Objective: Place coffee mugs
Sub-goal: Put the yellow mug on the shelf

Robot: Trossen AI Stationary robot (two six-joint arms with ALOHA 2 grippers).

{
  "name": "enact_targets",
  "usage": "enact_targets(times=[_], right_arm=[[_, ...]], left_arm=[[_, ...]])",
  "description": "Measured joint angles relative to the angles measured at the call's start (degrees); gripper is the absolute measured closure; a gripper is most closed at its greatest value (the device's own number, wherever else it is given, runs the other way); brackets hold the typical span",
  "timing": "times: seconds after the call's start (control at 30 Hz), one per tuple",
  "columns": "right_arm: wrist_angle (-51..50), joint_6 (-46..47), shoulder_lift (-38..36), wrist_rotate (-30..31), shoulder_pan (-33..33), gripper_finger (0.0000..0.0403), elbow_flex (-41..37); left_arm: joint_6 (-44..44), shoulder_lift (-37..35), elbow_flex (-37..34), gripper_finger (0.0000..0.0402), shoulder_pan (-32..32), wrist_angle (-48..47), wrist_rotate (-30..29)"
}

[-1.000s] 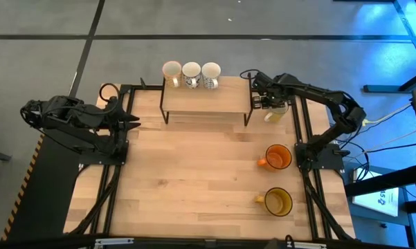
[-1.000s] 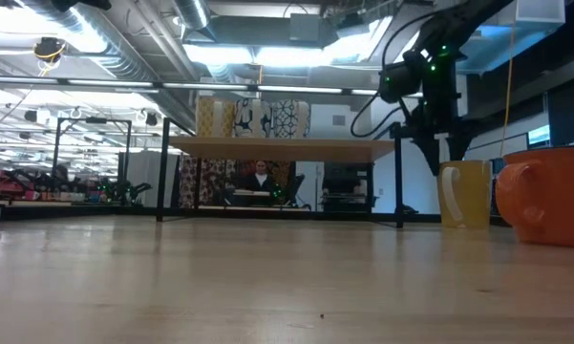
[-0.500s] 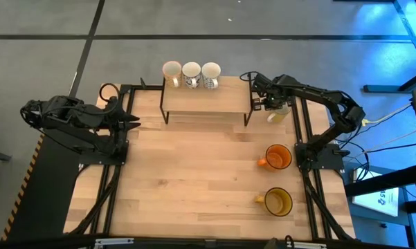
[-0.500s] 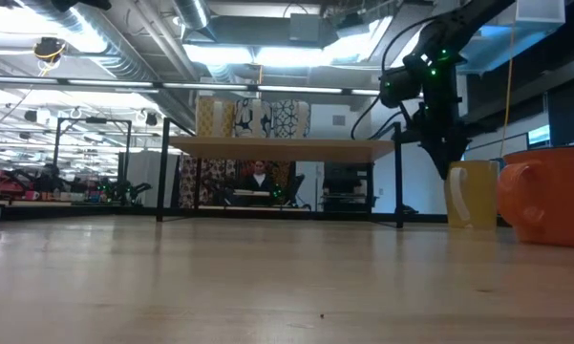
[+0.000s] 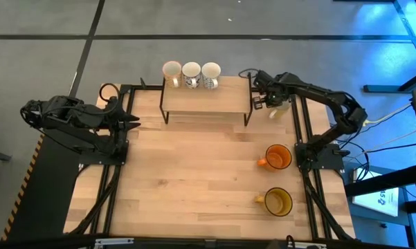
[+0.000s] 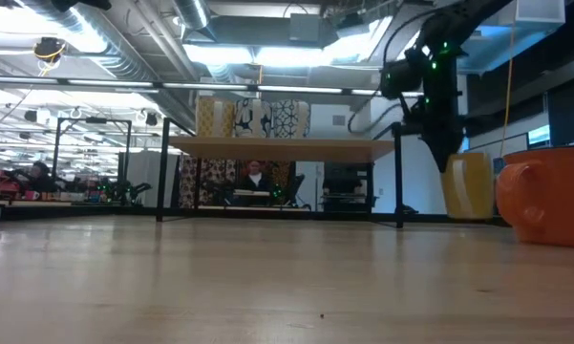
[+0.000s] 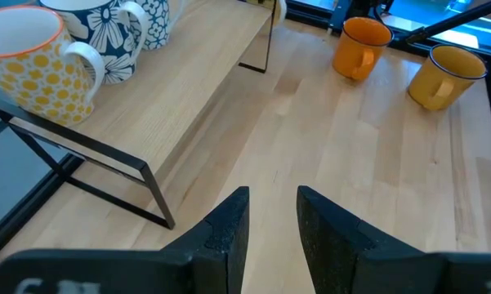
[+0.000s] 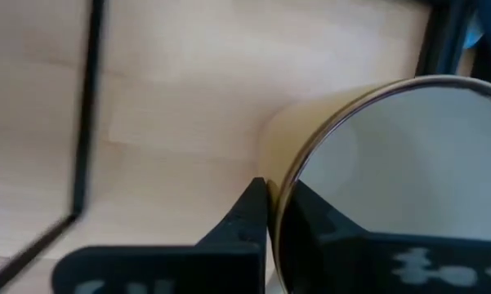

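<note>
I'm seeing three patterned mugs [image 5: 191, 72] standing along the shelf's back edge. A yellow mug [image 6: 467, 185] is hanging tilted, pinched at the rim, while the orange mug [image 5: 277, 158] and amber mug [image 5: 277, 202] are sitting upright near the right edge.

Just beside the right end effector [image 5: 266, 102] stood the black-framed wooden shelf [image 5: 206, 97], its half nearest lying bare; three patterned mugs [image 5: 191, 73] crowded the far end.

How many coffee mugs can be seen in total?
6. Three patterned mugs stand in a row on the wooden shelf; the right gripper holds a yellow mug; an orange mug and an amber mug stand on the table.
</note>
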Motion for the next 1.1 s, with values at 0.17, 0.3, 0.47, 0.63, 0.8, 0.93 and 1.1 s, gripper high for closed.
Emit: enact_targets(times=[0.17,0.3,0.47,0.63,0.8,0.93,1.1], right_arm=[[-4.61,-2.88,-2.11,2.52,0.15,0.0398,5.60],[-8.16,-4.49,-2.57,5.42,2.29,0.0400,12.17],[-9.84,-7.38,-2.57,7.65,5.94,0.0400,21.27],[-8.31,-9.49,-2.57,10.23,10.68,0.0400,29.43],[-0.66,-13.54,-2.59,9.73,15.21,0.0401,33.79],[5.50,-16.78,-1.88,9.37,18.14,0.0401,36.13],[5.60,-19.29,2.36,5.94,18.81,0.0401,41.83]], left_arm=[[0.00,0.02,0.00,0.0303,0.00,0.00,0.00],[0.02,0.02,0.00,0.0303,0.00,-0.02,0.00],[0.04,0.02,0.00,0.0303,0.01,0.00,0.00],[0.04,0.02,0.00,0.0303,0.02,-0.01,0.02],[0.02,0.00,0.00,0.0303,0.00,0.00,0.44],[0.04,0.02,0.00,0.0303,0.02,0.00,0.46],[0.02,0.00,0.00,0.0303,0.00,0.00,0.57]])
